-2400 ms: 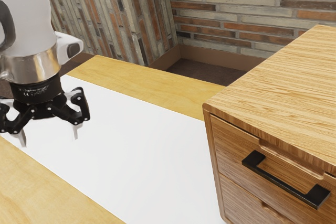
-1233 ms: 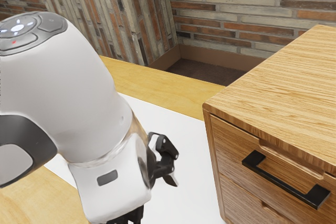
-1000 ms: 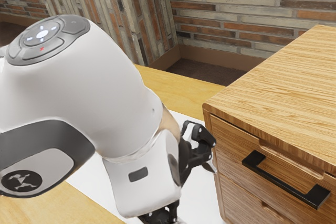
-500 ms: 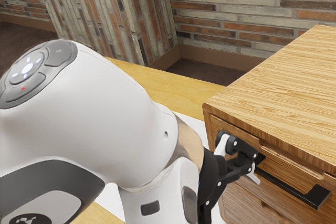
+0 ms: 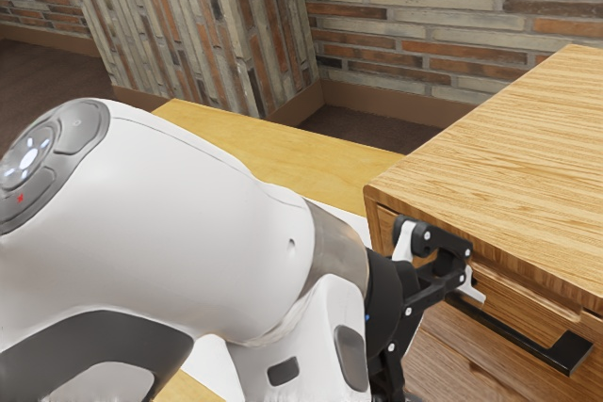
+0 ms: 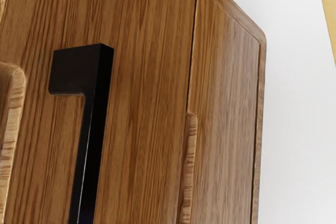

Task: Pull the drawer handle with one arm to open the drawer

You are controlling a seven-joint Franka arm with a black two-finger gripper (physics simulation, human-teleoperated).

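Black gripper (image 5: 439,263), right of centre low in the exterior view, is spread open against the top drawer (image 5: 516,300) front, at the left end of the black handle (image 5: 563,353). Drawer front lies flush in the wooden cabinet (image 5: 509,157) at the frame's right, on the surface (image 5: 273,152).

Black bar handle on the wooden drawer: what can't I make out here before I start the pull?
- Exterior view: the black two-finger gripper hides the black bar handle's left end; whether the open fingers straddle the bar is unclear.
- Wrist view: the handle runs off the picture's edge, one end cut off.
- Exterior view: the gripper covers the left edge of the lower drawer front.
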